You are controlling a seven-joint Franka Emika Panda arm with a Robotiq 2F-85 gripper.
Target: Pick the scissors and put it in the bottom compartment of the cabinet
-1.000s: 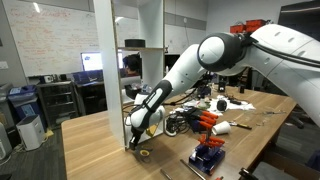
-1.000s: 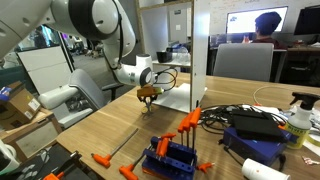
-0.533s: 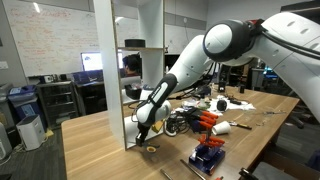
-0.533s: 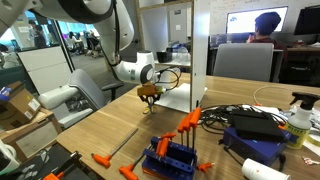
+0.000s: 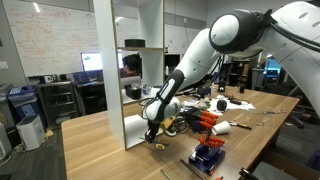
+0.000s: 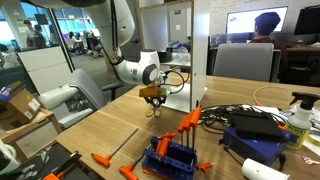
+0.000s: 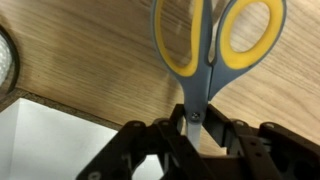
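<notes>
On my screen the cabinet (image 5: 128, 70) stands at the left of the table (image 5: 95, 152), its bottom compartment (image 5: 136, 128) open toward the arm. Just beside that opening, in both exterior views, the gripper (image 5: 154, 134) points down, low over the wood. Its fingers are clamped on the scissors (image 5: 158, 143), which hang beneath it outside the compartment. I cannot tell whether the yellow loops touch the table. In the wrist view a white surface (image 7: 50, 140) fills the lower left corner, and the scissors (image 7: 203, 80) are pinched at the pivot, the handles pointing away from the gripper (image 7: 195, 122) over the wood grain. Further right lie the orange-and-black tool pile (image 5: 205, 122) and a blue rack (image 5: 208, 157).
</notes>
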